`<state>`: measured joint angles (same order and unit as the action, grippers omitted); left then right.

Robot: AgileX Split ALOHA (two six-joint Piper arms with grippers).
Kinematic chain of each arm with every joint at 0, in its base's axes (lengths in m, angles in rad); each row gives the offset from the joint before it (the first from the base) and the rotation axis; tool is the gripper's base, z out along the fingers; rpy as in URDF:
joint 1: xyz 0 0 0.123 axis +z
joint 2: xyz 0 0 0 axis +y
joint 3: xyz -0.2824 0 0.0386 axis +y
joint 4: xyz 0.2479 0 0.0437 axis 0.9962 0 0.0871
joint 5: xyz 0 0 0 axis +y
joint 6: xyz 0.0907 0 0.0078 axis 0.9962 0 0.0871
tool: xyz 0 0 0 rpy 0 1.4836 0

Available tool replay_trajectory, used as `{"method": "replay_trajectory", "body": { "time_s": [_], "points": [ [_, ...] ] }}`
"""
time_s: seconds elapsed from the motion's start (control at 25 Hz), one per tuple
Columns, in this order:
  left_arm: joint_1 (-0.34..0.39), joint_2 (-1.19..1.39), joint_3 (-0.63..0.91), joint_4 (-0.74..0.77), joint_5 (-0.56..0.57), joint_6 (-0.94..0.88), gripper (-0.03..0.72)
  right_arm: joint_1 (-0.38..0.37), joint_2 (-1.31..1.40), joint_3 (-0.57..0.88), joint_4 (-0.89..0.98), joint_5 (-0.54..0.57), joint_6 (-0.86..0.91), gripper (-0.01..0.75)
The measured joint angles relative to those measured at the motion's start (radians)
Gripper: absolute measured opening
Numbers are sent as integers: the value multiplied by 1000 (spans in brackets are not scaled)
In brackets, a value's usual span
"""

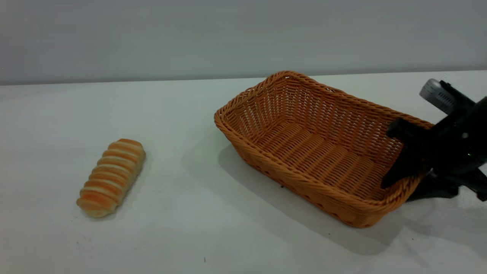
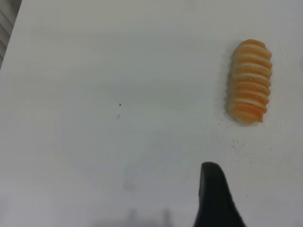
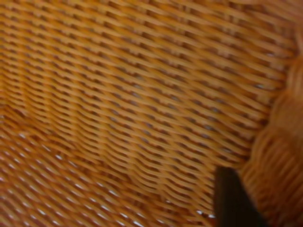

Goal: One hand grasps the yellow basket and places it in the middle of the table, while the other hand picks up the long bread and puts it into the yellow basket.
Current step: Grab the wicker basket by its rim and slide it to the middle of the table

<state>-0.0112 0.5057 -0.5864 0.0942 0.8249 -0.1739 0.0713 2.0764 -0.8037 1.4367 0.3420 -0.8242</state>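
To grip the yellow basket (image 1: pixel 304 152) by its short end wall, the right gripper (image 1: pixel 405 173) was closing astride the rim.
The long bread (image 1: pixel 112 177) lay well left on the table (image 1: pixel 190 228), long axis running away from the camera, nearer the left gripper (image 2: pixel 215 198), whose opening couldn't be judged.

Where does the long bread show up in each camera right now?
Exterior view: long bread lies at lower left on the table, apart from the yellow basket.
Left wrist view: upper right.
Right wrist view: not in it; only basket weave.
Shared landmark: the white table.
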Motion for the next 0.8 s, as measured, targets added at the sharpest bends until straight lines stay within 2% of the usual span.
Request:
{"method": "replay_trajectory", "body": {
  "time_s": [0.12,0.16,0.32,0.44,0.56,0.72,0.8],
  "points": [
    [0,0,0,0,1,0,490,0,-1,-1,13,-7,14,103],
    [0,0,0,0,2,0,490,1,-5,-5,-9,-6,-4,91],
    [0,0,0,0,2,0,490,4,-6,-40,-51,9,-2,94],
    [0,0,0,0,3,0,490,4,-6,-118,-140,39,52,94],
    [0,0,0,0,3,0,490,22,-5,-207,-334,82,214,94],
    [0,0,0,0,3,0,490,93,24,-337,-680,177,486,94],
    [0,0,0,0,3,0,490,128,47,-395,-795,220,589,94]
  ]
}}
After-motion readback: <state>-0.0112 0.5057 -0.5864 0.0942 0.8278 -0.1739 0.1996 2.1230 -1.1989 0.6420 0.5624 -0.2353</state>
